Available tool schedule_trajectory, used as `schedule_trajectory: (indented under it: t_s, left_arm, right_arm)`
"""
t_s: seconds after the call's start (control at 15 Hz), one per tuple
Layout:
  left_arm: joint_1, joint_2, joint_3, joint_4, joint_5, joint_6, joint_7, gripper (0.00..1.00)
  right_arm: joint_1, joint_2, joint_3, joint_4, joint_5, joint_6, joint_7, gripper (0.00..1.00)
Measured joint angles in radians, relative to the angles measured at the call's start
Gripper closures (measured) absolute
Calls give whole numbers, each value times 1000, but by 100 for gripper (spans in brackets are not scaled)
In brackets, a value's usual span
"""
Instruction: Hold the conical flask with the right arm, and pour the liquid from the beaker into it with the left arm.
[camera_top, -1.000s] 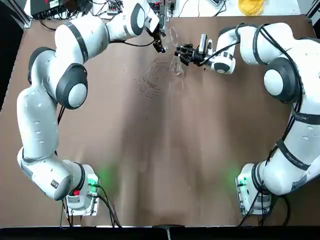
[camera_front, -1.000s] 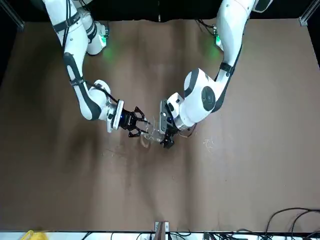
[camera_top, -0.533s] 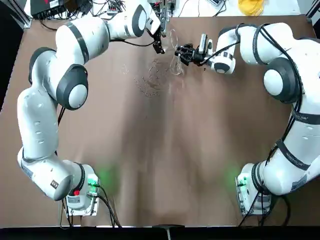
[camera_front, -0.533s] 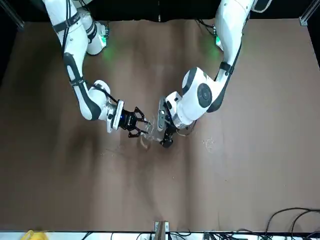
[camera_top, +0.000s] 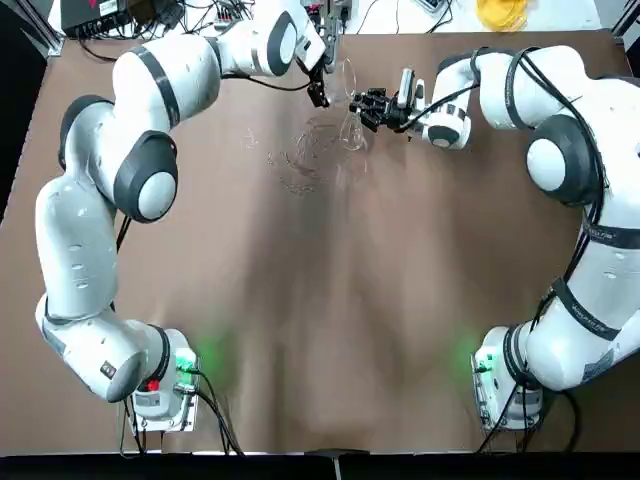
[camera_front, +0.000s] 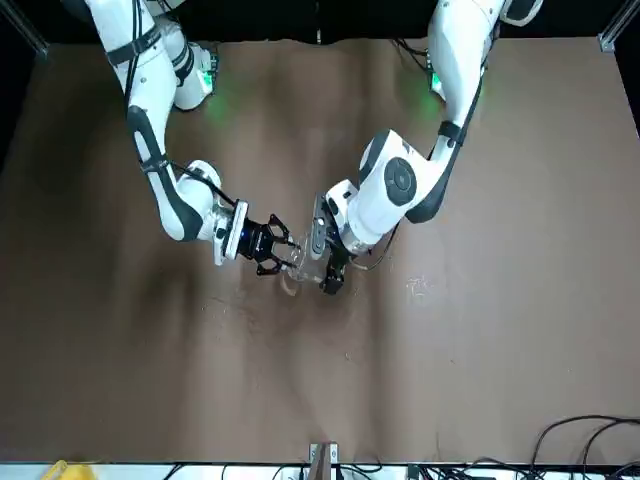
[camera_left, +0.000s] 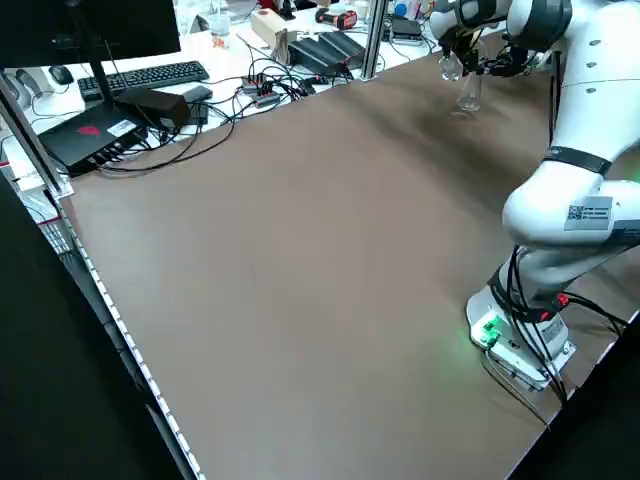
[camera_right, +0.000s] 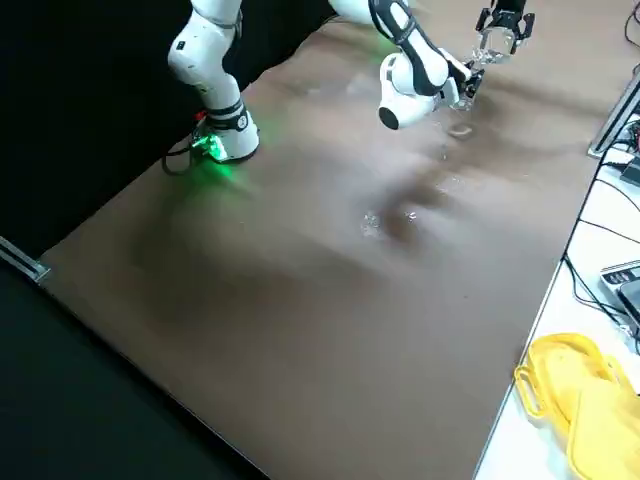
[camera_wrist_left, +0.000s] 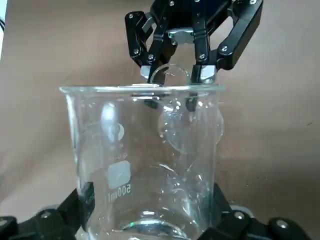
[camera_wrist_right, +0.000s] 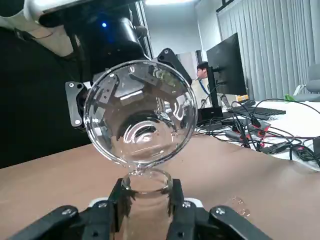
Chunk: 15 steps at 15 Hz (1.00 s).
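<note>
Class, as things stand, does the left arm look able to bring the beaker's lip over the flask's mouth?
Probably yes. The left gripper holds the beaker tilted right beside the flask, which the right gripper grips at the neck. Nothing lies between them; the flask's mouth sits just past the beaker's rim.

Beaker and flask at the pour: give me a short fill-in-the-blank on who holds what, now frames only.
1. The left gripper is shut on the ____.
2. The right gripper grips the conical flask by its ____.
3. In the right wrist view, the beaker is tipped so its ____ faces the camera.
4. Both vessels are at the table's ____ edge from the arm bases.

Missing: beaker; neck; mouth; far
</note>
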Motion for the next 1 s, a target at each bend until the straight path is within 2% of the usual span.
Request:
schedule_trajectory:
  t_s: [1.0]
  left_arm:
    - [-23,-19,2,8,102,-3,-96,2]
  right_arm:
    - [3,0,0,4,9,0,-1,61]
